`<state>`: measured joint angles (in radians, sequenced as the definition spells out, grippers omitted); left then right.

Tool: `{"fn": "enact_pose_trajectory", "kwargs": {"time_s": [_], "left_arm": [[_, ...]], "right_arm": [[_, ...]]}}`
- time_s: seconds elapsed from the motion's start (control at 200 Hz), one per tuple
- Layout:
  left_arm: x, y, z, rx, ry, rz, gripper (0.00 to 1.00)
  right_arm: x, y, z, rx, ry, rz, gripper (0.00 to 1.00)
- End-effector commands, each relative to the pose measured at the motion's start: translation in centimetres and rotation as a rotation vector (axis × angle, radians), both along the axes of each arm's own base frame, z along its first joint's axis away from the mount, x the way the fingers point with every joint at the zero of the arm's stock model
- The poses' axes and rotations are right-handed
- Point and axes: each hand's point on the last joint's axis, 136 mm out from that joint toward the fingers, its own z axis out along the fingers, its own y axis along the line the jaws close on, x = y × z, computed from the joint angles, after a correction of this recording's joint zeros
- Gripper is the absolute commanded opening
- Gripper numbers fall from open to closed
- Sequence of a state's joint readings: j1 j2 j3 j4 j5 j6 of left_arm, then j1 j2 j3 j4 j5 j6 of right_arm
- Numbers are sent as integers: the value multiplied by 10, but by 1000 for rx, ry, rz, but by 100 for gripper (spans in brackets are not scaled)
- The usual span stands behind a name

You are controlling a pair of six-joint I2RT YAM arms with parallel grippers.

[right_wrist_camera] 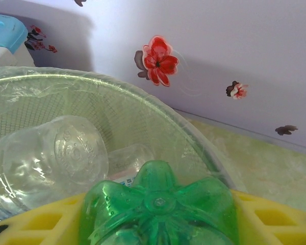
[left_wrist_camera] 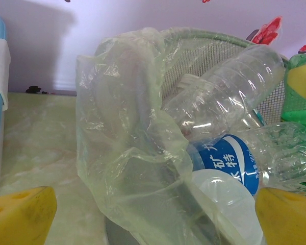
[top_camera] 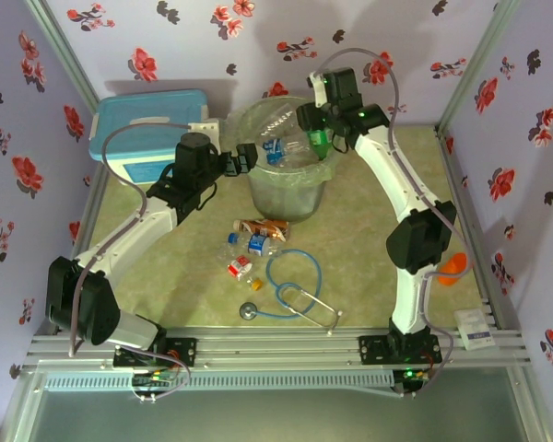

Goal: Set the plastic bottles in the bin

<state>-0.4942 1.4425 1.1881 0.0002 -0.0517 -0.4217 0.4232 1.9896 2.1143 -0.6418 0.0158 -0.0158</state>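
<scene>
- Green translucent plastic bottle (right_wrist_camera: 158, 206) is clamped in the right hand (top_camera: 316, 136), with a yellow pad on either side and the jaws part-closed on its body. Its moulded base faces the wrist camera, so its long axis runs away from the wrist toward the bin's interior.
- Round grey-green bin (top_camera: 290, 201) with a clear bag liner lies below and ahead of that bottle. From overhead the bottle hangs inside the right rim, not outside it. Judgement: release alone should land it, with no further reach needed.
- Clear plastic bottles (left_wrist_camera: 229, 102), one with a blue label, lie in the bin, heaped close to the rim.
- Left hand (top_camera: 246, 158) stands at the bin's left rim, jaws wide, holding nothing. Loose liner bulges just ahead of its pads.
- Loose small bottles (top_camera: 251, 244) lie on the worktop just in front of the bin, between it and the blue-tubed stethoscope (top_camera: 293, 285). The left hand is nearer and free. Judgement: it suits the next pickup.
- Worktop (top_camera: 369, 276) is pale green, marbled and flat, with flower-print walls closing three sides. A white box with light-blue lid (top_camera: 147, 129) sits rear left, with a gap between it and the bin.
- Risk: the green bottle could roll off the heap and over the rim.
</scene>
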Motion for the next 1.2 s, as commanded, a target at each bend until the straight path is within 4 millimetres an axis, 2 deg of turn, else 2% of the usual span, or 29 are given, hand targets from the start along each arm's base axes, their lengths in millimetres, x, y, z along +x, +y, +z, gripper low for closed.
{"fn": "enact_pose_trajectory", "kwargs": {"time_s": [0.0, 0.075, 0.14, 0.255, 0.375, 0.575, 0.645, 0.77, 0.92, 1.075, 1.195], "left_arm": [[-7, 15, -31, 62, 86, 32, 100], [-7, 16, -30, 63, 83, 33, 100], [-7, 17, -29, 64, 81, 33, 100], [-6, 17, -28, 62, 79, 34, 100], [-7, 16, -25, 52, 76, 30, 100], [-10, 16, -23, 53, 76, 21, 100], [-10, 16, -21, 53, 73, 20, 100], [-11, 16, -19, 55, 69, 20, 100], [-11, 16, -20, 55, 70, 19, 100], [-10, 16, -23, 58, 74, 20, 100], [-9, 16, -22, 59, 72, 21, 100]], "right_arm": [[-32, 7, -82, -121, 250, 28, 37], [-38, 6, -86, -126, 270, 30, 37], [-39, 7, -80, -106, 256, 33, 39], [-34, 7, -48, -80, 193, 24, 52], [-28, 8, -15, -54, 136, 16, 56], [-26, 7, 19, -36, 80, 12, 82], [-27, 4, 28, -38, 64, 4, 86], [-30, -7, 46, -36, 28, -18, 85], [-38, -22, 63, -6, 1, -48, 77], [-38, -28, 54, 13, 22, -53, 66], [-31, -24, 41, 54, 64, -34, 58]]}}
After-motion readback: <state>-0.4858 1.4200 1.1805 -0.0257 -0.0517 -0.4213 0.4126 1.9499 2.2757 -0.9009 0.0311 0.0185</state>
